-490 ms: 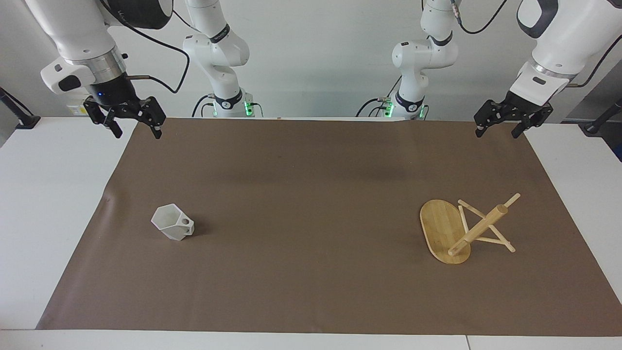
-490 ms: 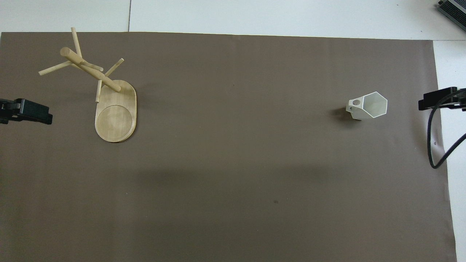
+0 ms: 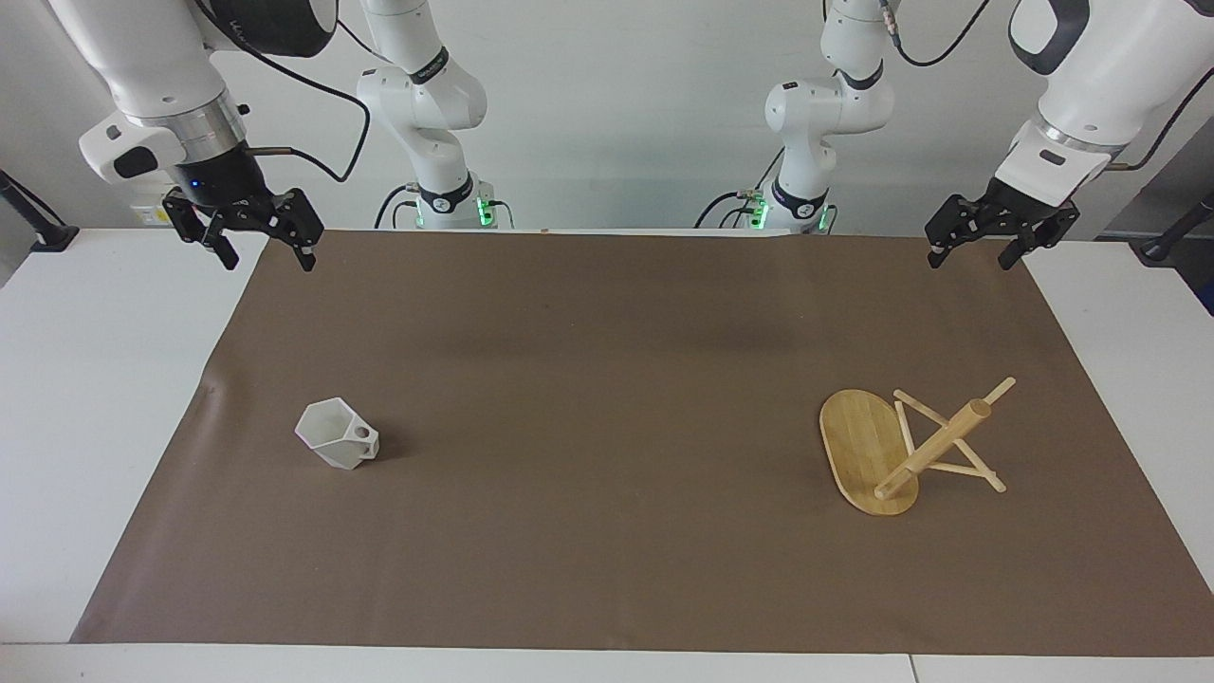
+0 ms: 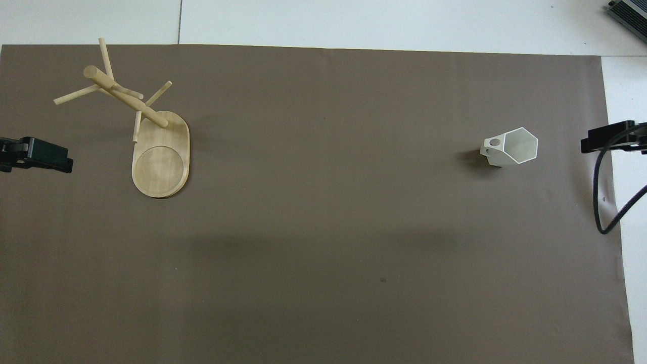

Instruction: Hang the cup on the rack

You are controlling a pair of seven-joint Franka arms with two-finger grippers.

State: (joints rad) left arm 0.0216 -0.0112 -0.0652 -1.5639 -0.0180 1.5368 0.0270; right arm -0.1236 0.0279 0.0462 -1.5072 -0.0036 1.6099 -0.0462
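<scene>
The white faceted cup [image 3: 337,434] stands mouth up on the brown mat toward the right arm's end of the table, its pierced handle turned toward the left arm's end. It also shows in the overhead view [image 4: 510,147]. The bamboo rack [image 3: 896,453] stands on its oval base toward the left arm's end, pole and crossing pegs bare; it shows in the overhead view [image 4: 151,132] too. My right gripper [image 3: 266,254] hangs open and empty high over the mat's side edge, well apart from the cup. My left gripper [image 3: 970,256] hangs open and empty high over the mat's opposite side, well apart from the rack.
A brown mat [image 3: 607,379] covers most of the white table [image 3: 95,379]. A black cable [image 4: 604,202] loops down from the right arm over the mat's edge. Two more arm bases [image 3: 441,204] stand at the robots' edge of the table.
</scene>
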